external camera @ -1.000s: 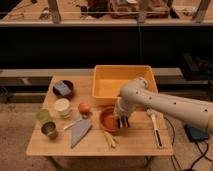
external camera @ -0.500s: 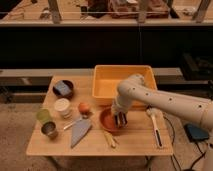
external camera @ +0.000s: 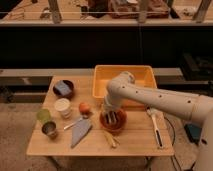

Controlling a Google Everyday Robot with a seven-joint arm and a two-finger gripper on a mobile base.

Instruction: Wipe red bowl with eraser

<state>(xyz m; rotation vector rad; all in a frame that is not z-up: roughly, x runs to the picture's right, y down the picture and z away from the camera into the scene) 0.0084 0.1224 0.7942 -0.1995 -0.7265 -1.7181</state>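
View: camera view, the only one.
Pincer: the pincer (external camera: 112, 119) pointed down into the red bowl, at the end of the white arm (external camera: 160, 97) that reached in from the picture's right.
Pincer state: closed; any grip could not be told.
Red bowl: the red bowl (external camera: 120, 126) sat on the tabletop (external camera: 137, 144) directly under and around the pincer's tip.
Eraser: it could not be told apart from the dark tip of the pincer inside the bowl.
Yellow tub: the yellow tub (external camera: 140, 77) stood just behind the pincer, partly hidden by the arm.
Orange ball: the orange ball (external camera: 84, 107) lay near the pincer on its picture-left side.
White cup: the white cup (external camera: 63, 106) stood further left, beyond the ball.
Purple bowl: the purple bowl (external camera: 56, 93) sat well to the left and behind, with a blue block (external camera: 62, 88) inside it.
Green cup: the green cup (external camera: 44, 115) and the metal cup (external camera: 49, 129) stood far left, near the tabletop's edge.
Grey cloth: the grey cloth (external camera: 80, 132) lay left of the pincer and nearer the front.
Yellow sticks: the yellow sticks (external camera: 111, 139) lay just in front of the bowl.
White-handled tool: the white-handled tool (external camera: 156, 127) lay to the pincer's picture-right.
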